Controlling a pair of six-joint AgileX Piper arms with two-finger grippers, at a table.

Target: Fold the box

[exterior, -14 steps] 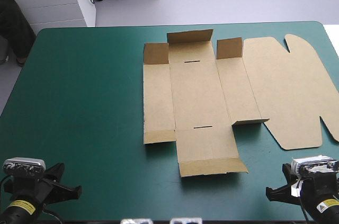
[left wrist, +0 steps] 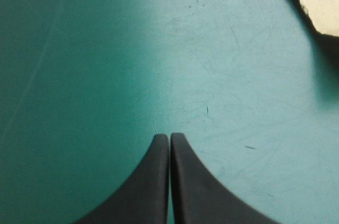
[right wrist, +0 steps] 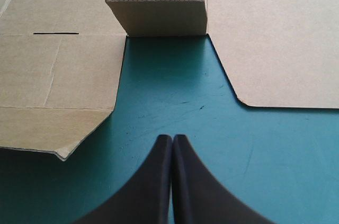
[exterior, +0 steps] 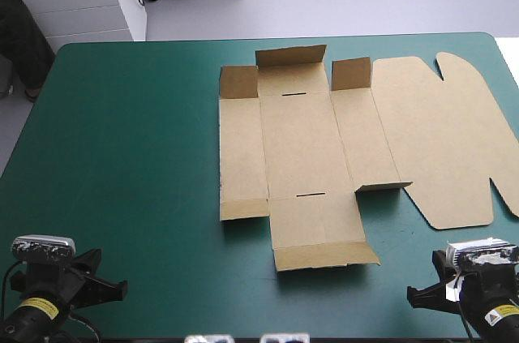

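- Filling most of the high view, the teal-green table cover (exterior: 122, 156) is seen bare on its left half.
- The brown box (exterior: 300, 140) is laid as a cut sheet right of the table's middle. It has not been moved since just before, so no fold is judged begun.
- Its wide lid panel (exterior: 438, 140) is spread flat toward the right edge.
- Three small far flaps (exterior: 290, 56) are tipped up along the far side. The near flap (exterior: 324, 255) is bent up slightly.
- The left gripper (left wrist: 169, 136) is clenched on nothing, over bare cover at the near left corner. It has been nudged slightly rightward and farther in, which reads as the start of an approach.
- The right gripper (right wrist: 172, 138) is likewise clenched and empty. It is pointed at the notch between the near flap and the lid panel.
- Yellow labels (exterior: 36, 305) are carried on both arms, but their writing is too small to be read. No print is seen on the board.
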